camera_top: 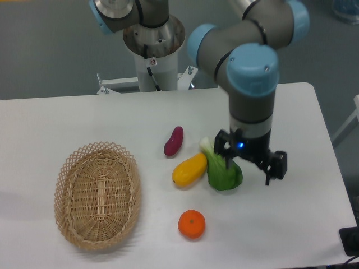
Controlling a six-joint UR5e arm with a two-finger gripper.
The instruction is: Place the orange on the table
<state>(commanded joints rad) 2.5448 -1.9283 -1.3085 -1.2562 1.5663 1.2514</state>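
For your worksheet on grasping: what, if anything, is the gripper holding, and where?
Nothing. The gripper is open and empty; the orange sits free on the table.

From my remote view, a dull grey-green floor [50,50] fills the space behind the far edge of a white table [67,120]. A white bracket [112,84] sits on the floor just behind that edge. Off the table's right edge stands a white frame [346,126], with a blue object [345,10] further back. Lighting is soft and even.
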